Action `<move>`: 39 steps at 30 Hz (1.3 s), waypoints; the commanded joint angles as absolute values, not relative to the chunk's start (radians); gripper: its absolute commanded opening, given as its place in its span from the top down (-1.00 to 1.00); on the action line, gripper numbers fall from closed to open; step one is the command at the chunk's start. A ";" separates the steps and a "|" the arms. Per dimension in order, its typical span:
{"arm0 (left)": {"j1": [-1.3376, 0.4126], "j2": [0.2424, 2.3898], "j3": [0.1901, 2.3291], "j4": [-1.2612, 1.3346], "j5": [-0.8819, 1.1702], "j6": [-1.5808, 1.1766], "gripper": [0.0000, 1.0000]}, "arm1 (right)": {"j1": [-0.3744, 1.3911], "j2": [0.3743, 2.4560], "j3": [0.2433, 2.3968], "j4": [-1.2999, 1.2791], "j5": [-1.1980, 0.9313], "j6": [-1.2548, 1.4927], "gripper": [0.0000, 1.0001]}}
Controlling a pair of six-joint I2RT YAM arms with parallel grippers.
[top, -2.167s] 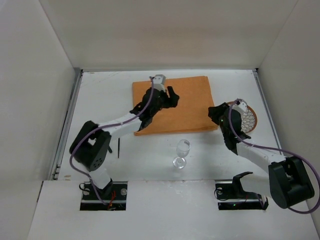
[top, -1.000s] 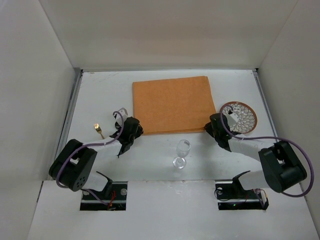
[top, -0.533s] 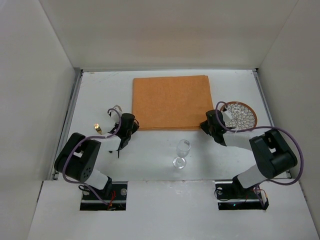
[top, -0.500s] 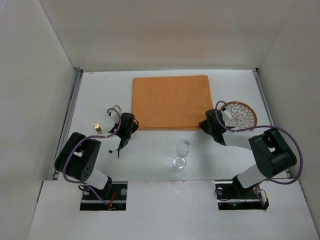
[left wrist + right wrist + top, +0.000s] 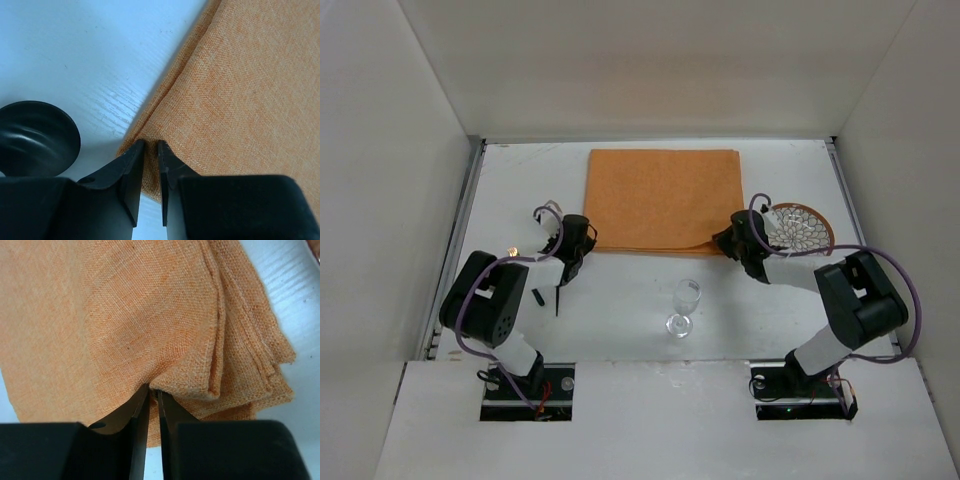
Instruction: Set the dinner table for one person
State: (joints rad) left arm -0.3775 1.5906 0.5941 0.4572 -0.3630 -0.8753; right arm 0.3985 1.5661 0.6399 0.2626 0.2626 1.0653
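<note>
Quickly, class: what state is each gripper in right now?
Left gripper: closed, pinching a corner of the orange folded cloth.
Right gripper: closed, pinching a raised fold of that cloth.

Right arm [image 5: 798,274] hides part of the plate [image 5: 807,230].

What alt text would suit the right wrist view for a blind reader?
Two black right fingers, nearly closed, pinch a raised fold of a folded orange cloth near its layered corner. Bare white tabletop shows beyond the cloth's right edge.
</note>
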 commanded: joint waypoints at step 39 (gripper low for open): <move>-0.620 1.359 0.365 0.882 -0.160 -0.756 0.51 | -0.159 0.756 0.397 -0.088 0.348 0.900 -0.06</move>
State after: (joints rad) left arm -0.5976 1.3342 0.3344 0.7994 -0.2043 -0.7708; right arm -0.1226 0.7292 0.4393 -0.0677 0.3309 0.8841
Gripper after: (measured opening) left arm 0.270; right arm 0.475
